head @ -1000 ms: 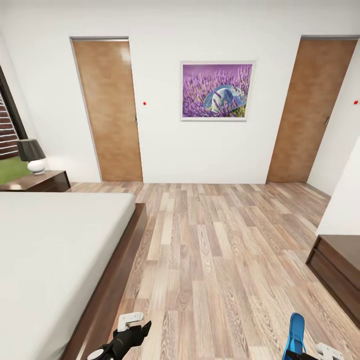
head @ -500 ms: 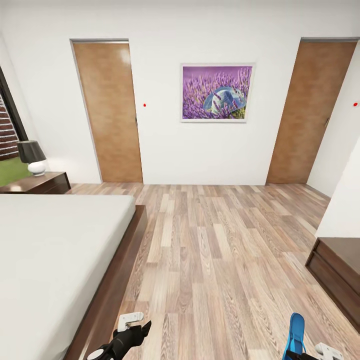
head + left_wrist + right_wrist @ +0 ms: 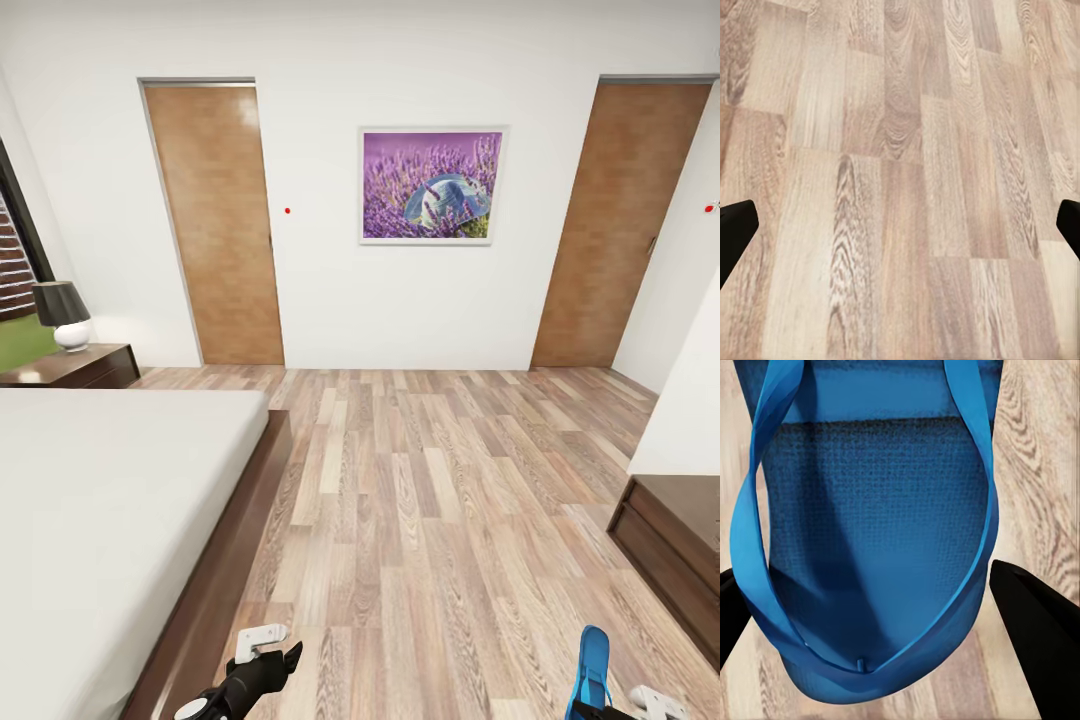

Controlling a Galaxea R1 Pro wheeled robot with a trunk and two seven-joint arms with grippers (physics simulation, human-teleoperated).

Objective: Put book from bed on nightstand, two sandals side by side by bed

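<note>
The right claw (image 3: 900, 607) is clamped on a blue sandal (image 3: 593, 668) at five o'clock, carried for setting beside the bed (image 3: 110, 500), while the left claw (image 3: 900, 225) hangs spread, empty.

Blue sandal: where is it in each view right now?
Head view: the sandal is at the lower right edge, at the right claw.
Right wrist view: sandal close up, between the claw's fingers.
Left wrist view: not in it.
Shared landmark: wood-plank floor.

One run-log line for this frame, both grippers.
right gripper: shut on sandal | left gripper: open, over floor | bed: no book in view
</note>
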